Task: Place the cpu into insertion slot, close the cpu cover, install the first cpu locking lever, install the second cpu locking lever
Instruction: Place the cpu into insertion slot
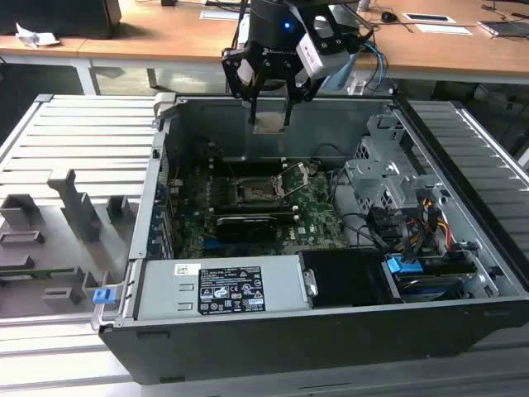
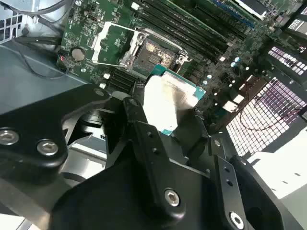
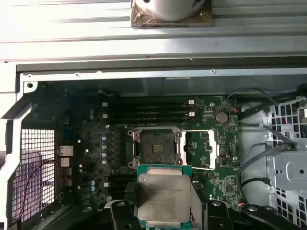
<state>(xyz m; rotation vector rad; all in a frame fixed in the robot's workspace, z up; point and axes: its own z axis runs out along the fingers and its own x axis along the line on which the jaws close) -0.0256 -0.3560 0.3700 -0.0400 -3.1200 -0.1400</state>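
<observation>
Gripped the cpu (image 1: 269, 125) by two opposite edges in the gripper (image 1: 269, 121), both fingers (image 2: 141, 127) pressed against it, chip level with its pale metal face turned toward the wrist. Hung above the open computer case (image 1: 331, 331), well clear of the green circuit board (image 1: 318, 217) beneath the fingertips. Looked down past the held chip onto the insertion slot (image 3: 154, 146): dark, square, unfilled, below the gripper and a little ahead of the chip's front edge in the first wrist view, not touching. Found the cpu cover (image 3: 201, 148) swung open just beside the slot, its window showing green board. Saw long black memory slots (image 3: 148, 110) past the socket, farther from the gripper.
</observation>
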